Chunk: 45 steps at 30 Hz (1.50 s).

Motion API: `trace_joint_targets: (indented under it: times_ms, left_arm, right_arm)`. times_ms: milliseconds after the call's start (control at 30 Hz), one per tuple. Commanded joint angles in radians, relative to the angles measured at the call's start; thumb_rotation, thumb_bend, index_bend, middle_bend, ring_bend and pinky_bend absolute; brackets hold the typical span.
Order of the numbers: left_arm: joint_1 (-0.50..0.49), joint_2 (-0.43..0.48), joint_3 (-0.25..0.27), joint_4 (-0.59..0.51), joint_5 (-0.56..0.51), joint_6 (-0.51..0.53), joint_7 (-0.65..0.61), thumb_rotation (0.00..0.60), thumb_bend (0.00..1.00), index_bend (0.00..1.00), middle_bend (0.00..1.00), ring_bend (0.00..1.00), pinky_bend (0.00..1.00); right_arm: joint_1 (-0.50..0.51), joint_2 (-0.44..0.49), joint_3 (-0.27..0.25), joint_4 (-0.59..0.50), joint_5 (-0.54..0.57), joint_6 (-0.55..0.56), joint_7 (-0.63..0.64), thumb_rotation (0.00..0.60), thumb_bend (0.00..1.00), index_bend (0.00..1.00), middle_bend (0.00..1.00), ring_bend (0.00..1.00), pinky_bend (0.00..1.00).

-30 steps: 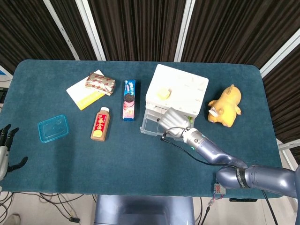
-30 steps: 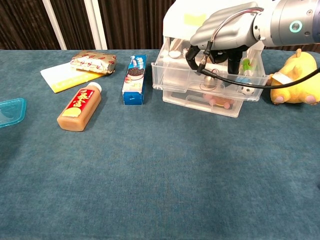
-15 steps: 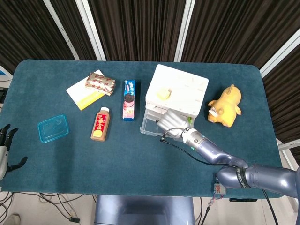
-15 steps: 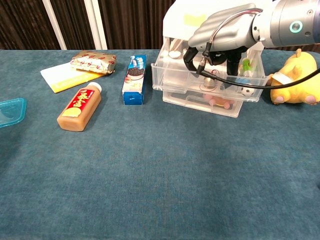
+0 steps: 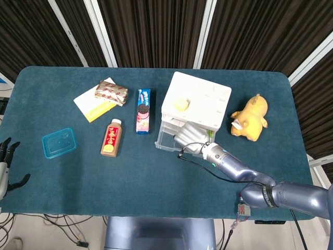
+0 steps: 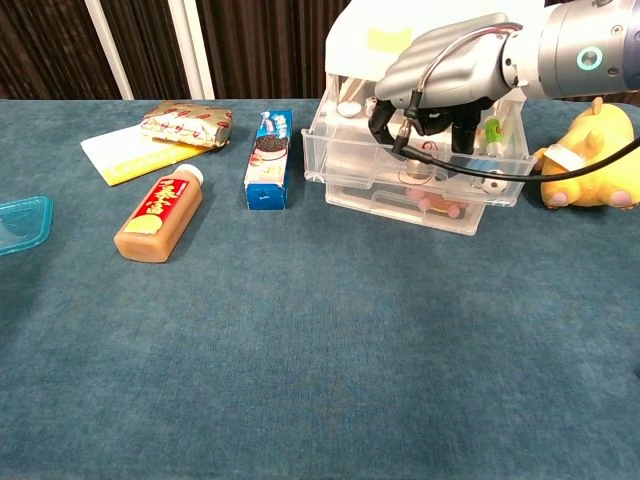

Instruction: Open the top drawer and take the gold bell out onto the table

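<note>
The right hand (image 6: 440,85) reaches down into the pulled-out top drawer (image 6: 420,150) of the clear plastic drawer unit (image 5: 195,107), fingers curled. Whether they have closed on the gold bell can't be told; it is probably the small shape hidden beneath them. Lifting with a loose pinch could drop the bell back, or drag the light unit across the blue-covered bench (image 6: 300,350). The left hand (image 5: 6,164) hangs open at the bench's edge.
</note>
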Motion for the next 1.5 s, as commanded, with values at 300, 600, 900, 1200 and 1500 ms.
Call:
trace_joint_targets:
  times_ms: [300,600,900,1200,1500]
  left_arm:
    - [0.000,0.001,0.000,-0.002,-0.002,-0.003,-0.001,0.600,0.19,0.10,0.00,0.00,0.00]
    - [-0.001,0.002,0.000,-0.004,-0.004,-0.004,-0.001,0.600,0.19,0.10,0.00,0.00,0.00]
    - [0.000,0.003,0.000,-0.005,-0.006,-0.005,-0.004,0.600,0.19,0.10,0.00,0.00,0.00]
    - [0.000,0.004,0.000,-0.008,-0.009,-0.006,-0.005,0.600,0.19,0.10,0.00,0.00,0.00]
    - [0.001,0.005,0.000,-0.009,-0.010,-0.006,-0.005,0.600,0.19,0.10,0.00,0.00,0.00]
  right_arm:
    - [0.000,-0.002,-0.001,0.012,-0.006,-0.006,0.001,0.600,0.22,0.53,1.00,1.00,1.00]
    - [0.002,-0.006,-0.004,0.016,0.009,-0.003,-0.024,0.600,0.23,0.54,1.00,1.00,1.00]
    - [0.003,-0.007,-0.001,0.008,0.017,-0.003,-0.026,0.600,0.23,0.57,1.00,1.00,1.00]
    - [0.003,-0.005,0.000,0.005,0.019,-0.001,-0.024,0.600,0.23,0.59,1.00,1.00,1.00]
    - [0.004,0.004,0.005,-0.009,0.025,0.006,-0.029,0.600,0.23,0.61,1.00,1.00,1.00]
